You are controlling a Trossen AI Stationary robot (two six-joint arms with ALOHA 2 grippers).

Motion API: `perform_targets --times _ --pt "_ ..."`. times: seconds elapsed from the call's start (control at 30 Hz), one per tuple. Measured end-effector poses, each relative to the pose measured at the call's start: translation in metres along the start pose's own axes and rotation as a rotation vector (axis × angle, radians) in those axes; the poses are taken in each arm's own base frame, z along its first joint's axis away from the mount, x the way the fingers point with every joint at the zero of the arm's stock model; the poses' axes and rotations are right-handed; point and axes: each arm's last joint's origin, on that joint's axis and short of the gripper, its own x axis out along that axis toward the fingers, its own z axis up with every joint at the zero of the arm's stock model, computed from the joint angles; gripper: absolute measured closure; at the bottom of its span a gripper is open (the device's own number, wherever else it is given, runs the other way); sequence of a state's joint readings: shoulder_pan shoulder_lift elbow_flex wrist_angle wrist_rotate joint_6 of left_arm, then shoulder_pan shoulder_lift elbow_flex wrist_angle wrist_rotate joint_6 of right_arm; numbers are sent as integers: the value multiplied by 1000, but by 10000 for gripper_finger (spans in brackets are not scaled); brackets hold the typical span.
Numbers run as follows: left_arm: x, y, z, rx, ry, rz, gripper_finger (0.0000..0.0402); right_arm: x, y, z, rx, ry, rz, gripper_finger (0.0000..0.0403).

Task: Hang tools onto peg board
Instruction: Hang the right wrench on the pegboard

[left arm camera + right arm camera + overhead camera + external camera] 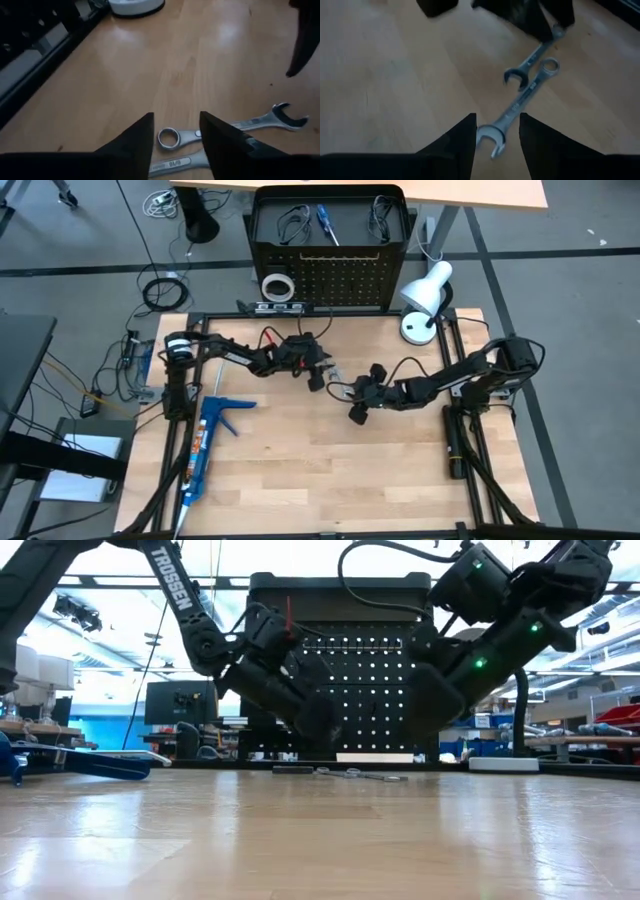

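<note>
Two silver wrenches (340, 387) lie flat and side by side on the wooden table between my two grippers. My left gripper (176, 131) is low over them and open, its fingers on either side of the smaller wrench's ring end (168, 137). My right gripper (496, 134) is open and hovers above the same wrench's open-jaw end (492, 140). The peg board (330, 265) stands upright at the table's far edge. A white tape ring (277, 285) hangs on it; a blue-handled screwdriver (326, 222) and black wire loops (292, 222) lie in the black tray on top of it. My left gripper's fingers come slanting down on either side of the smaller wrench's ring end (168, 137), which lies flat on the table. I cannot tell whether a finger touches it.
A blue caulking gun (210, 442) lies near the table's left edge. A white desk lamp (425, 300) stands at the far right corner. A black strip (280, 307) lies at the peg board's foot. The near half of the table is bare wood.
</note>
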State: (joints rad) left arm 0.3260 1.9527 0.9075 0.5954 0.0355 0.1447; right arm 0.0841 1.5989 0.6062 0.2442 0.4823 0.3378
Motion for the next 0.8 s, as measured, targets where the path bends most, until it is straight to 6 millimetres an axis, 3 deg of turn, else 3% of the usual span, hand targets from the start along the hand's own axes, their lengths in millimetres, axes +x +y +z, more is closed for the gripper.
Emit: perform_targets --times 0.3,0.8 --pt "18 0 -8 5 23 12 390 0 0 0 3 -4 1 249" --pt "18 -1 -14 2 81 -23 400 0 1 5 63 -57 1 249"
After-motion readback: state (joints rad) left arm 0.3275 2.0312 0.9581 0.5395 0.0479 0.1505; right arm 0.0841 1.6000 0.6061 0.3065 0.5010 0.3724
